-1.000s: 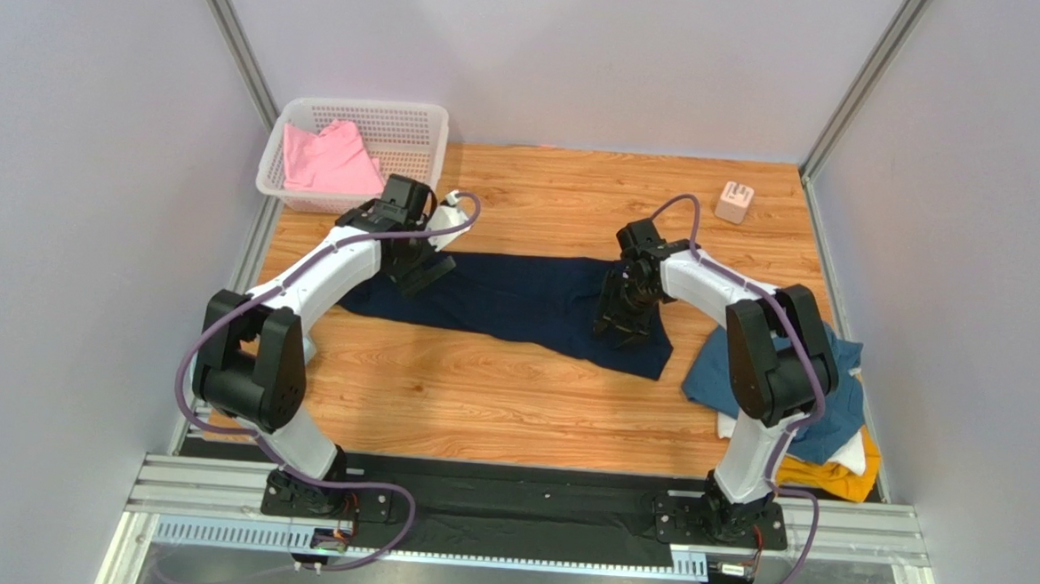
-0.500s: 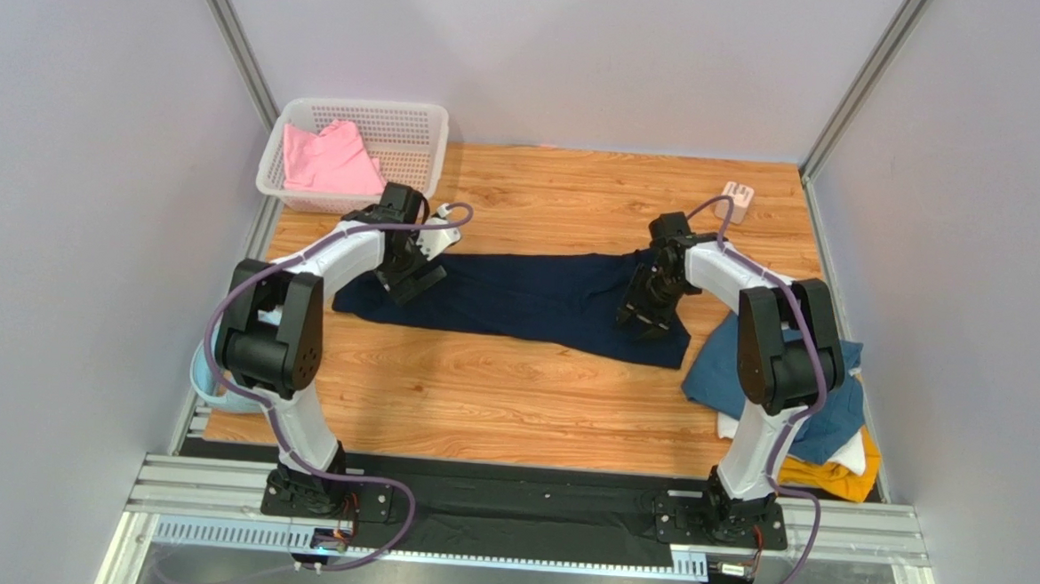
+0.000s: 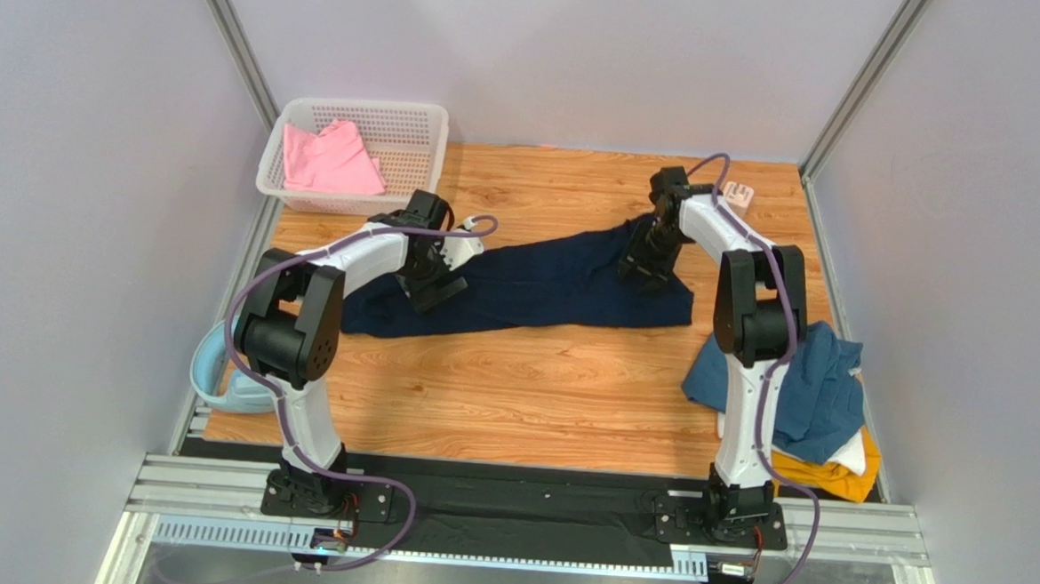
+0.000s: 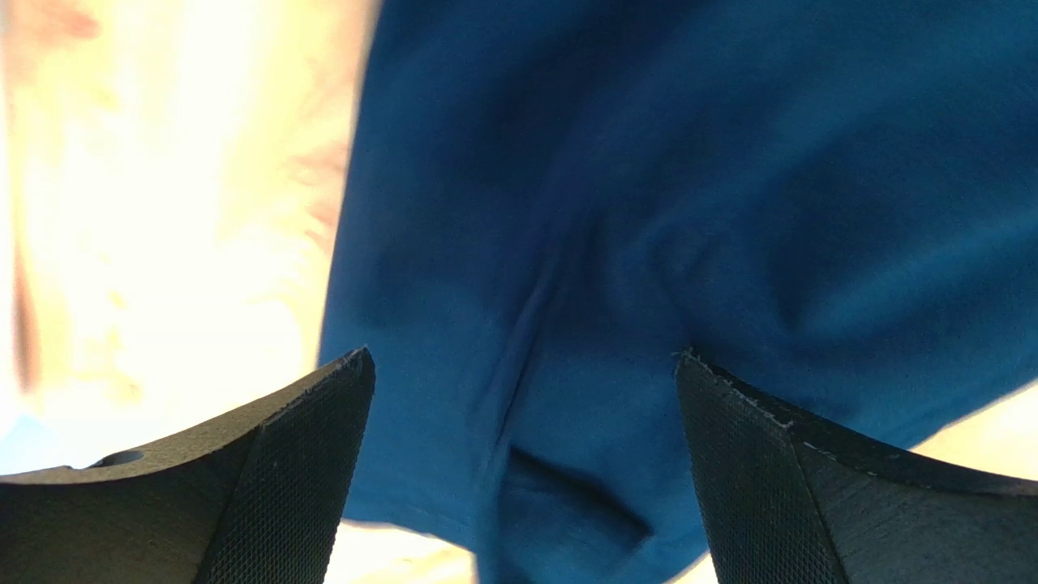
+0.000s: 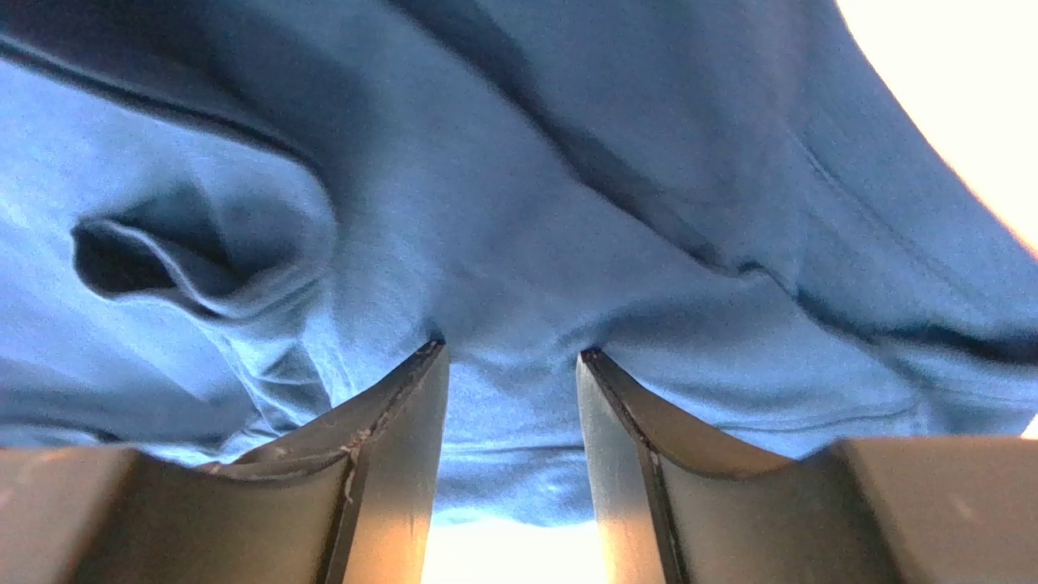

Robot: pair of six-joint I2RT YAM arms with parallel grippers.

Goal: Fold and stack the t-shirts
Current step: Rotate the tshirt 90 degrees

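Reaching over the navy t-shirt (image 3: 539,283), I had my left fingers (image 4: 286,487) spread wide above its left end, with cloth showing between them. My right fingers (image 5: 390,450) were closing over the cloth at its right end. The shirt lay stretched across the worktop (image 3: 521,386). Near its right end the teal t-shirt (image 3: 808,387) was heaped on the white t-shirt (image 3: 854,451) and the yellow t-shirt (image 3: 834,482). Beyond its left end the pink t-shirt (image 3: 329,159) lay in a basket (image 3: 362,104).
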